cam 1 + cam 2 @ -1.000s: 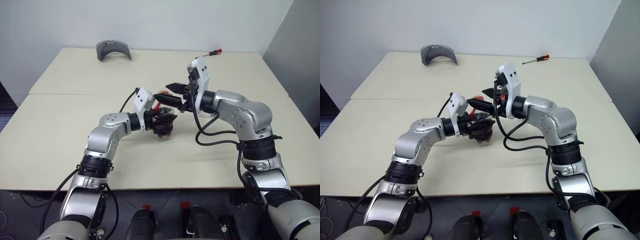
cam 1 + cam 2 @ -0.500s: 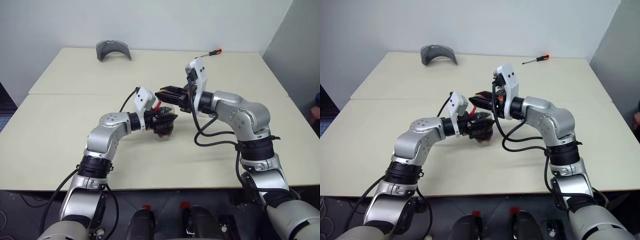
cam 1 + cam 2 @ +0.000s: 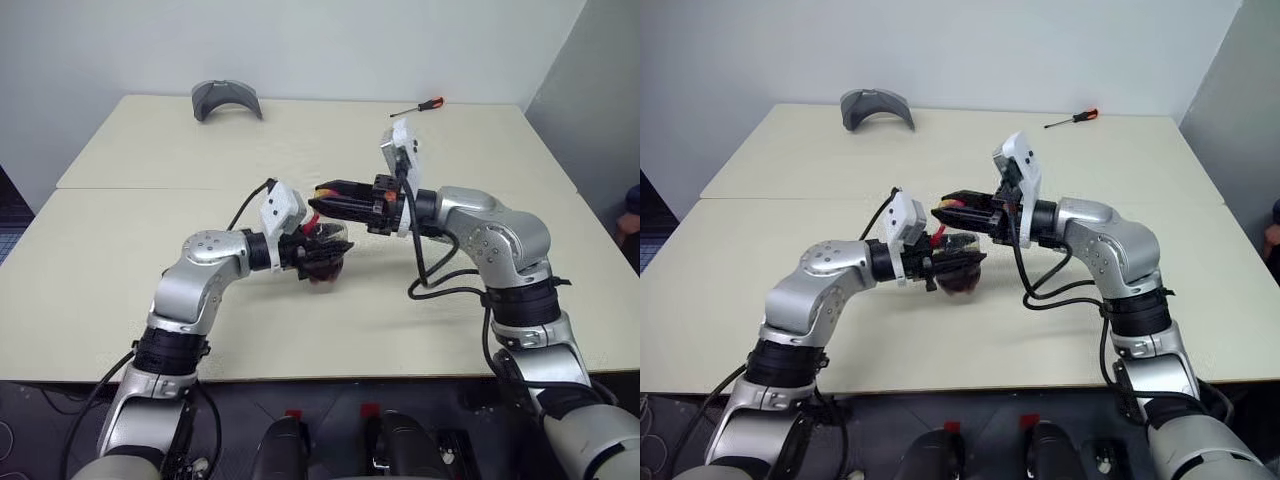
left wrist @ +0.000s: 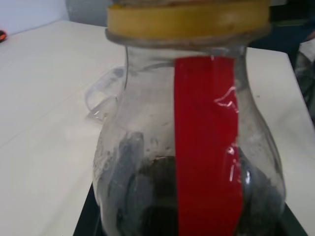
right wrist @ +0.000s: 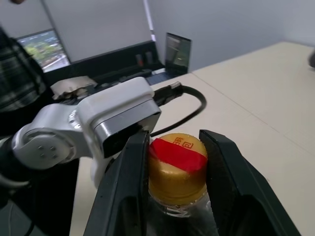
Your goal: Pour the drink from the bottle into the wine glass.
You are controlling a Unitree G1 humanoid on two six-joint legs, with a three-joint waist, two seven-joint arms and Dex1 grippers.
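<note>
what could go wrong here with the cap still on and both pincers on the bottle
1. The right pincer is closed around the yellow-and-red cap while the left pincer holds the bottle above the table. If the cap is twisted and the body slips in that grip, the cap may not loosen.
2. The drink sits low in the bottle; a jerk as the cap frees might splash it.
3. The wine glass is visible on the table but not under the bottle, so pouring now could spill the drink.

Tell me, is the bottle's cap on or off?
On. The yellow-and-red cap sits on the bottle, between the right end effector's fingers.
</note>
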